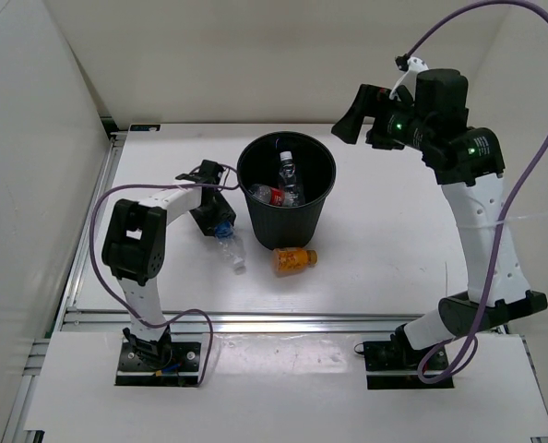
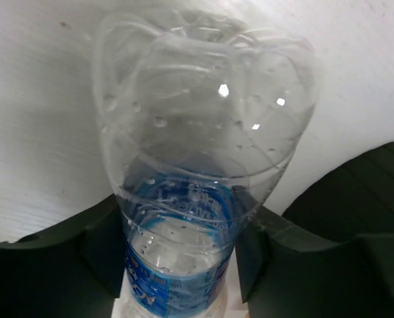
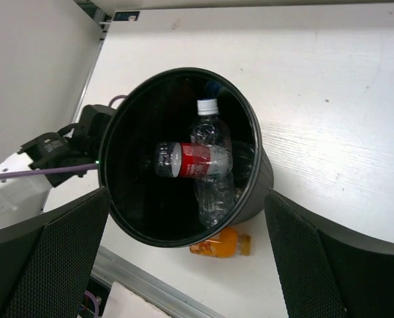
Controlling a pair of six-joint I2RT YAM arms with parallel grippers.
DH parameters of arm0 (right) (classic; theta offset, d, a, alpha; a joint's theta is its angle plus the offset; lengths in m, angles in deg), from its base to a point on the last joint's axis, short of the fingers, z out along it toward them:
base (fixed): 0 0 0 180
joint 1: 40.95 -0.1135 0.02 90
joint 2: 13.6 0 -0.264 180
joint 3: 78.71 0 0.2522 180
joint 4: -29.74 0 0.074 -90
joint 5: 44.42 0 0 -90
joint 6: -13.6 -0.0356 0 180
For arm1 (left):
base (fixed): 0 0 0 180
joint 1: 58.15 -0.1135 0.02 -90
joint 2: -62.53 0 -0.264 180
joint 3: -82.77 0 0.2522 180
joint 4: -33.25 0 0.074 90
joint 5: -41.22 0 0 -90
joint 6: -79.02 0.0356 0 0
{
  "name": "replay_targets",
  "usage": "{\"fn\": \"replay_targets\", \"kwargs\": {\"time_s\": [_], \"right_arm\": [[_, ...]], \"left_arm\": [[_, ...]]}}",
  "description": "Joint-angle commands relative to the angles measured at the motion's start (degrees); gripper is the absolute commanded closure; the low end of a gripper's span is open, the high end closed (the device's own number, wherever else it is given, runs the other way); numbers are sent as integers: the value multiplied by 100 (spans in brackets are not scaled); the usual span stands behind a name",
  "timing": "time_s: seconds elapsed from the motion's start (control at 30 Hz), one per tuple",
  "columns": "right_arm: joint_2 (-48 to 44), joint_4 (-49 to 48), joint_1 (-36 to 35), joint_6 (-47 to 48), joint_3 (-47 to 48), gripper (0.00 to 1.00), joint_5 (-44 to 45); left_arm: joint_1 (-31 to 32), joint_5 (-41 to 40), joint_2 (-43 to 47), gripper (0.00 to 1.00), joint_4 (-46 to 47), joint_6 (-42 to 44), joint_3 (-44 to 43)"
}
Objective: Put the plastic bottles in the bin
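Note:
The black ribbed bin point(image 1: 288, 231) stands mid-table and also shows in the right wrist view point(image 3: 263, 179). Inside it lie a red-labelled bottle point(image 3: 200, 160) and a clear white-capped bottle point(image 3: 210, 132). A stubby orange bottle point(image 1: 294, 260) lies on the table against the bin's near side point(image 3: 218, 244). A blue-labelled clear bottle point(image 1: 230, 245) lies left of the bin. My left gripper point(image 1: 211, 220) is shut on its label end point(image 2: 177, 265), with its base pointing away. My right gripper point(image 1: 351, 118) is open and empty, high above the bin's right.
White walls enclose the table at the back and both sides. An aluminium rail point(image 1: 283, 320) runs along the near edge. The left arm's purple cable point(image 1: 103, 208) loops beside the arm, and the right arm's cable point(image 1: 542, 138) arcs overhead.

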Motion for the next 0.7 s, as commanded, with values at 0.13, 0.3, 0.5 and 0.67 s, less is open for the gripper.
{"fn": "replay_targets", "kwargs": {"time_s": [0.13,0.3,0.5,0.67], "right_arm": [[-51,56,28,152,-214,0,258],[-51,56,28,152,-285,0,433],[10,56,28,91,-391,0,548],[196,56,28,38,-180,0,382]], "left_arm": [[-42,-825,678,41,-605,22,-197],[-165,-1941,1862,41,-1713,-199,-1523],[-8,-2302,2428,41,-1020,239,-2640],[730,-2513,1709,40,-695,934,-4035]]}}
